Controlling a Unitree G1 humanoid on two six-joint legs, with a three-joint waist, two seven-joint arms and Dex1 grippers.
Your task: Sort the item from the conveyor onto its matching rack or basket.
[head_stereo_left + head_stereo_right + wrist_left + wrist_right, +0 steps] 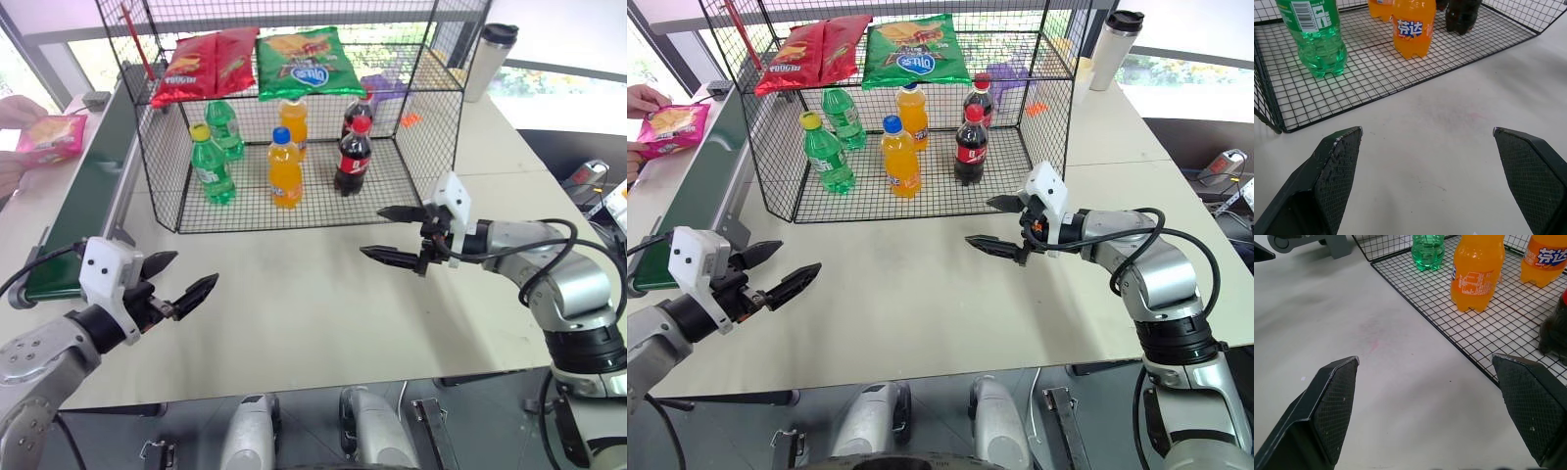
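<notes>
A pale beige table (294, 304) carries a big black wire-grid rack (411, 108) with a flat mesh upper tier and a mesh floor tier. On the upper tier lie 2 red crisp bags (204, 65) and, to their right, 1 green crisp bag (307, 61). On the floor tier stand 6 bottles: 2 green soda bottles (211, 164), 2 orange soda bottles (284, 168) and 2 dark cola bottles with red caps (354, 157).

Along the table's left side runs a long narrow dark green conveyor belt (83, 201) with grey metal side rails. The flat magenta-pink crisp bag with a yellow chips picture (54, 137) is at the far left, beside the belt's far end, held between a person's hands (18, 112), well apart from the rack.

The left gripper (182, 282) hovers above the table near the belt's near end, its 2 black fingers spread wide apart and holding nothing. The right gripper (397, 235) hovers above the table just in front of the rack's right front corner, its fingers also wide apart and empty.

A tall steel travel mug with a black lid (488, 61) stands behind the rack on the right.
</notes>
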